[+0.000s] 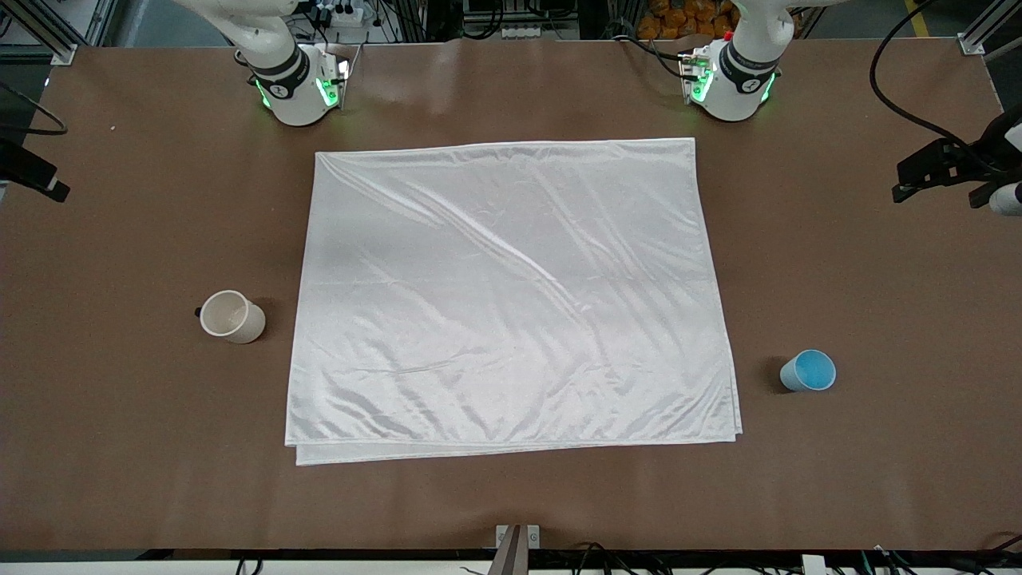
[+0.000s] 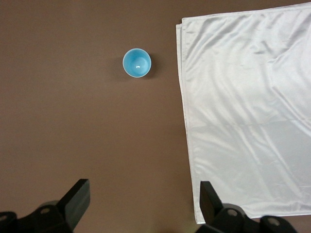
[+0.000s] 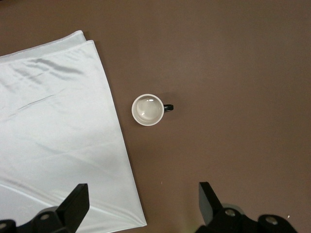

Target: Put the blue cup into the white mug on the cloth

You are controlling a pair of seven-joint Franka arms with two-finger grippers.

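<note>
Since neither cup is on the cloth [image 1: 511,295] yet, I judge the job to be at its very start, and the first move I would make is to bring the white mug [image 1: 231,316] onto the fabric. The mug stands upright on the bare table [image 1: 120,447] just beside the cloth's edge at the right arm's end, its small black handle turned away from the cloth. The blue cup [image 1: 808,370] stands upright at the left arm's end, also on bare table, near the cloth's corner closest to the front camera and clear of it.

Both arms wait high up. The right gripper [image 3: 141,206] hangs over the table with the mug well ahead of its fingertips, jaws spread wide. The left gripper [image 2: 143,204] hangs likewise above the table with its jaws spread, the blue cup well ahead of it.

To do this well, I would come down over the mug with one finger inside the rim and one outside, on the side without the handle, and close gently; ceramic is slick, so a deep bite is safer. I would set it down toward the middle of the cloth, where the folded layers lie flattest, since a wrinkle could tip it. Dragging the mug would bunch the shiny fabric, so I lift and place.
</note>
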